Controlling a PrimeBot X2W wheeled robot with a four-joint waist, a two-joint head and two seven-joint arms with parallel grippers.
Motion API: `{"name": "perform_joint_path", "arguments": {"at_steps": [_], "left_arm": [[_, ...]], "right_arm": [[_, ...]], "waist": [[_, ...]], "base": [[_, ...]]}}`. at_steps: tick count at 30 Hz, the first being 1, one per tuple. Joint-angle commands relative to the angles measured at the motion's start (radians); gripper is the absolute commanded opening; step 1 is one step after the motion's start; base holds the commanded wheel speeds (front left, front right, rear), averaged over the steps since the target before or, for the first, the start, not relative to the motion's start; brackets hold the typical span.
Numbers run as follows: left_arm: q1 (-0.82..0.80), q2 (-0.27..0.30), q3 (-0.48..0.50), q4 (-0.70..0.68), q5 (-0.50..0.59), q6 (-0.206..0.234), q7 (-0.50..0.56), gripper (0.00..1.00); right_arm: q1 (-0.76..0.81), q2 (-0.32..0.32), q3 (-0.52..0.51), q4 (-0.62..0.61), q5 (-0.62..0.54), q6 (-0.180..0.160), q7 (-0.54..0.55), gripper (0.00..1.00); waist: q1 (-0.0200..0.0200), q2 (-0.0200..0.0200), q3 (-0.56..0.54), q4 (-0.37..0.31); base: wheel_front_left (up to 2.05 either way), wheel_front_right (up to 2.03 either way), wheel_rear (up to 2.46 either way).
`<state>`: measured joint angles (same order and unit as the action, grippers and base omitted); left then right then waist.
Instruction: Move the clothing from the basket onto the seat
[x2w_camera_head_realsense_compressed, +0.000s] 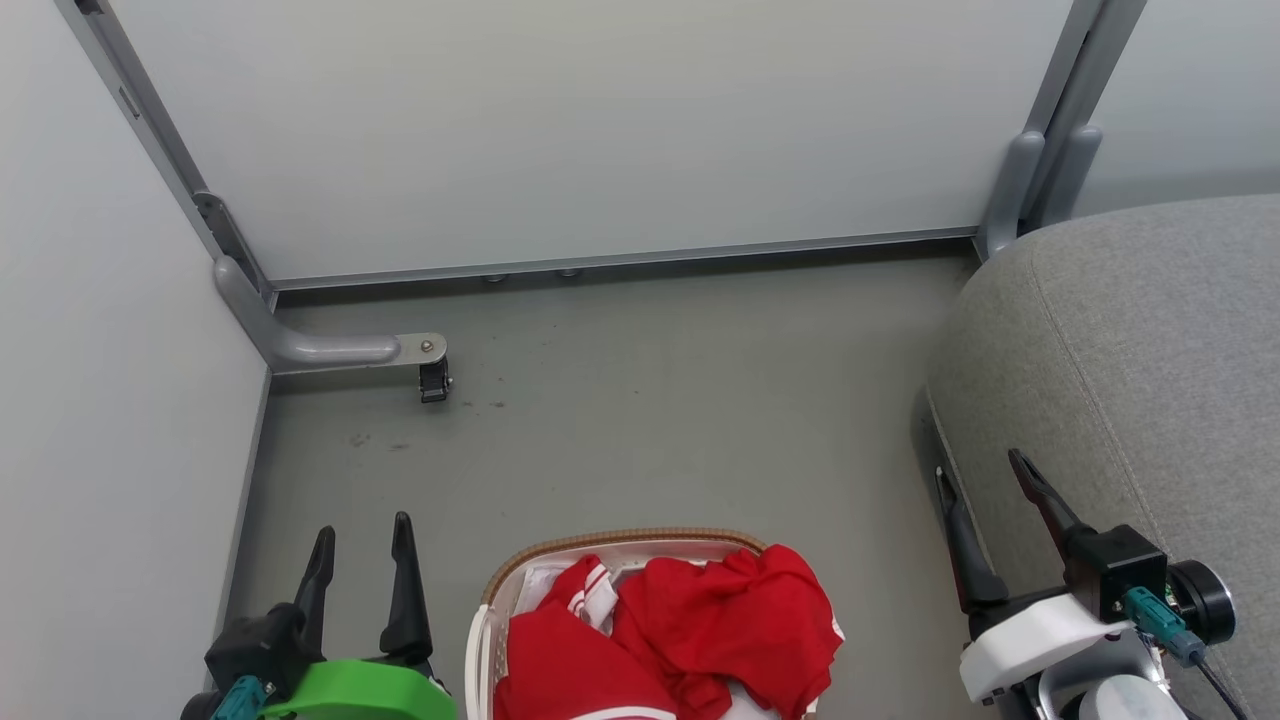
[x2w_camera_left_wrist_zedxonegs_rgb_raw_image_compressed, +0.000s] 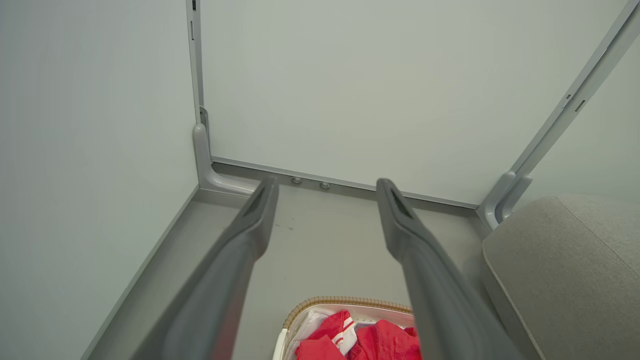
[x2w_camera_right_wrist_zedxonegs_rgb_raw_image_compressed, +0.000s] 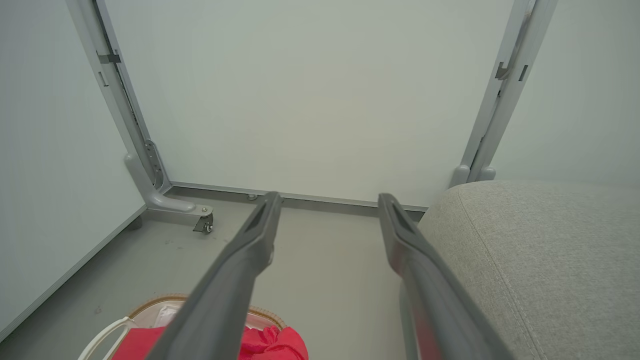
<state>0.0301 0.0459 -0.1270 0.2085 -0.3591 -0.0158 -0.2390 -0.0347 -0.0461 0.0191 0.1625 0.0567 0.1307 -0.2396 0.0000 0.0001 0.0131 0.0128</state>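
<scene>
My left gripper (x2w_camera_head_realsense_compressed: 363, 525) at 7 o'clock and right gripper (x2w_camera_head_realsense_compressed: 978, 463) at 4 are hanging wide open, empty; clothing (x2w_camera_head_realsense_compressed: 720, 610) sitting in basket (x2w_camera_head_realsense_compressed: 620, 540) at 6.

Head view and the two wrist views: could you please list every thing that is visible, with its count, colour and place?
clothing: count unclear, red with white stripes, piled in the basket
basket: one, white with brown woven rim, on the floor, bottom centre
seat: one, grey, right side
floor: one, grey, under the basket
partition panels: three, pale, left, back and far right
caster: one, black, under a grey frame foot, back left
left pincer: one, dark, open, left of the basket
right pincer: one, dark, open, at the seat's edge
</scene>
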Motion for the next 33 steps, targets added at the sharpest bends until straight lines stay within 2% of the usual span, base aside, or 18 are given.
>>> {"name": "perform_joint_path", "arguments": {"at_steps": [1,12,33], "left_arm": [[0.013,0.007,-0.002,0.002,0.022,0.006,-0.009,1.00],[0.019,0.007,-0.016,0.014,0.083,0.011,-0.029,1.00],[0.009,0.007,-0.009,0.036,0.064,0.013,-0.026,1.00]], "right_arm": [[0.010,-0.006,0.002,-0.004,-0.025,0.000,-0.008,1.00],[0.015,-0.007,0.007,-0.009,-0.101,0.000,-0.027,1.00],[0.002,-0.007,0.002,-0.010,-0.086,0.000,-0.027,1.00]], "waist": [[0.0000,-0.0001,0.000,0.000],[0.0000,-0.0001,0.000,0.001],[0.0000,-0.0001,0.005,-0.003]], "base": [[0.00,0.00,0.00],[0.00,0.00,0.00],[0.00,0.00,0.00]]}}
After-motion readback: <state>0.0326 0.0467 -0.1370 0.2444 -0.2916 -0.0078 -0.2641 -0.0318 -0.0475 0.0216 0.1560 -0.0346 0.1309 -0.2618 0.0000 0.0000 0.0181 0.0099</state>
